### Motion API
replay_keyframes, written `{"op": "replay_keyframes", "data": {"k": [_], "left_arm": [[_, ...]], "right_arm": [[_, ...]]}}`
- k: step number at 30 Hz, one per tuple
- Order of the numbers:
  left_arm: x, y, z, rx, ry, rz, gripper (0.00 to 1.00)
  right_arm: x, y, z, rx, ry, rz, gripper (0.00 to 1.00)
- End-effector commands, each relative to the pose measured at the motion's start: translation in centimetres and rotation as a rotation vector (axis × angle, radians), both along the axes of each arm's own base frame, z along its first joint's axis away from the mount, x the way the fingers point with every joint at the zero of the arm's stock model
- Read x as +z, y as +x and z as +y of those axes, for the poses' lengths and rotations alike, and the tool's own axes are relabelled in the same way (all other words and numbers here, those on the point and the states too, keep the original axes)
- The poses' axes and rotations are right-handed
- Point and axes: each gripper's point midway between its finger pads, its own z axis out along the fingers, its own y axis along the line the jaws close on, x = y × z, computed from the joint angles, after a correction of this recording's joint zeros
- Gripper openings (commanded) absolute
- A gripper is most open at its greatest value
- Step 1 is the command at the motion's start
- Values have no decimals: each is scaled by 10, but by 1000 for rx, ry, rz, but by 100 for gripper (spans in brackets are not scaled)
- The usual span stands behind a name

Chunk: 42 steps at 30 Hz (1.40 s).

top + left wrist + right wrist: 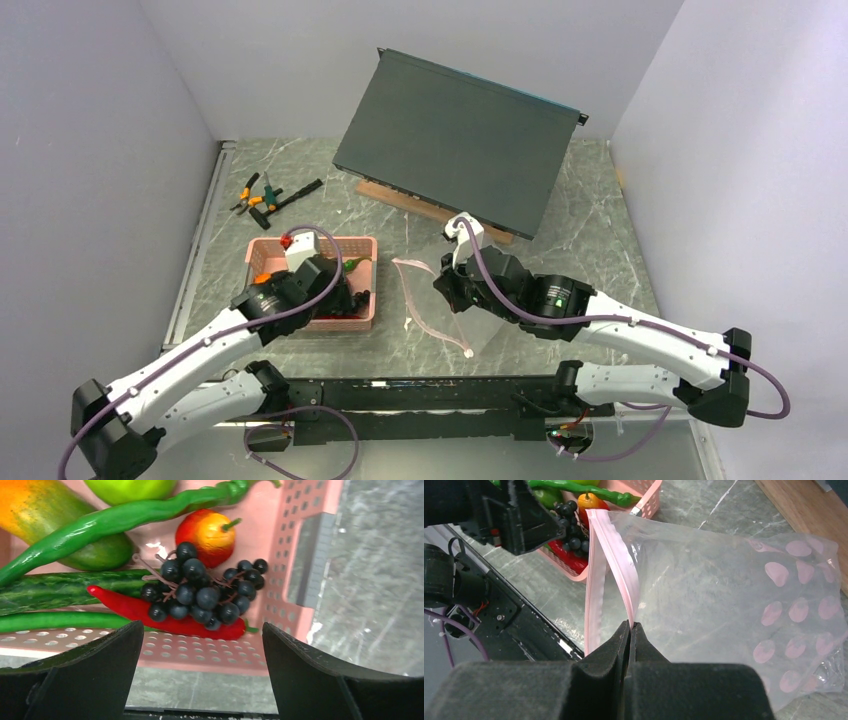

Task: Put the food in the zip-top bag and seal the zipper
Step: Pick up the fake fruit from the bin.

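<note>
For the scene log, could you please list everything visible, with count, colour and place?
basket: one, pink, left of centre
grapes: one bunch, dark, in basket
chilli: one, red, under grapes
long peppers: two, green, in basket
round fruit: one, red-orange, in basket
apple: one, green, in basket
mango: one, orange-green, in basket
cucumber: one, dark green, in basket
zip-top bag: one, clear, pink-spotted, right of basket
zipper: one, pale pink, bag's mouth
hand tools: few, orange, far left
panel: one, dark grey, back
left pincer: black, open, over basket
right pincer: black, shut on zipper
</note>
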Motion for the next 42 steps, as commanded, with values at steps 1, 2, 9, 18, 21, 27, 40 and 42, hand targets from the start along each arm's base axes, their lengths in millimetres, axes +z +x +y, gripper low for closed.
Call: {"op": "replay_keyframes", "data": {"k": [1,2,9,18,21,27,40,42], "left_arm": [[-9,16,5,44,28,-1,95],[-14,19,4,41,29,-2,96],[-49,35,-7,20,8,60,94],[-66,35,-11,-3,12,109,48],[-46,37,-11,-25,-8,45,26],[1,29,-6,-73,-54,-54,2],[146,-27,-29,-385,-379,-360,0],[174,-36,-32,-436,-426,-431,0]], "right_arm": [[16,-3,4,5,80,-5,0],[16,-3,5,7,82,-6,0],[15,-3,5,11,74,-3,0],[15,-3,8,9,80,3,0],[14,-3,9,10,79,6,0],[15,-1,11,9,74,-1,0],[19,-3,27,8,139,53,0],[20,-4,32,10,163,69,0]]}}
